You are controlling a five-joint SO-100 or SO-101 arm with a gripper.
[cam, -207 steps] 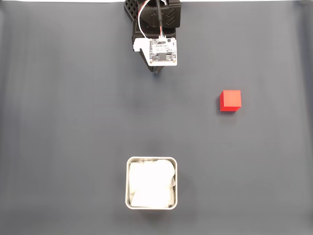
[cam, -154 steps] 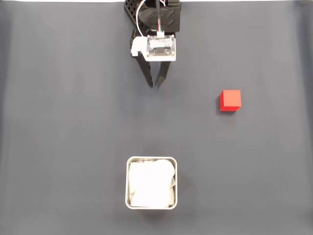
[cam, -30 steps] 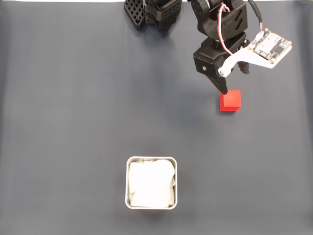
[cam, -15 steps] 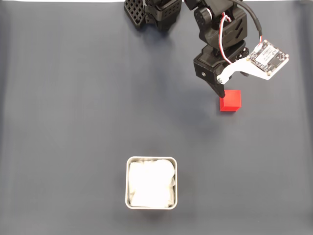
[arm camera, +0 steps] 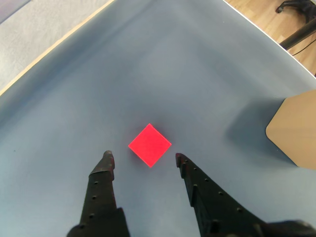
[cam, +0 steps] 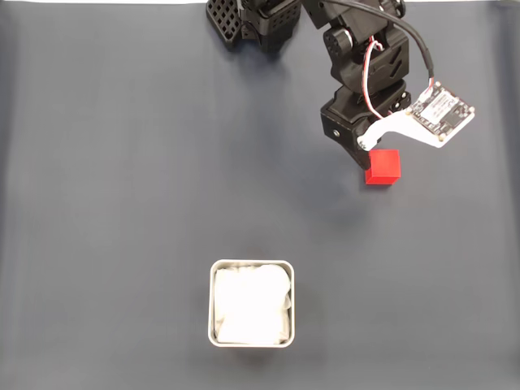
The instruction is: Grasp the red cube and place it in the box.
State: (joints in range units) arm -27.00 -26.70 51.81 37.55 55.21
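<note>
small smooth bright red cube (arm camera: 149, 144) sits corner-on, seemingly between the spread black gripper (arm camera: 142, 157) fingertips, ungrasped.

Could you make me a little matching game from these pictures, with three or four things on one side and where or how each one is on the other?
Things:
1. red cube
2. box
3. gripper
4. dark mat

States:
A. open, jaws apart on either side of the cube
B. covers the table under everything
C. lies flat on the mat, not lifted
D. lined with white crumpled paper, nothing else inside

Pairs: 1-C, 2-D, 3-A, 4-B
</note>
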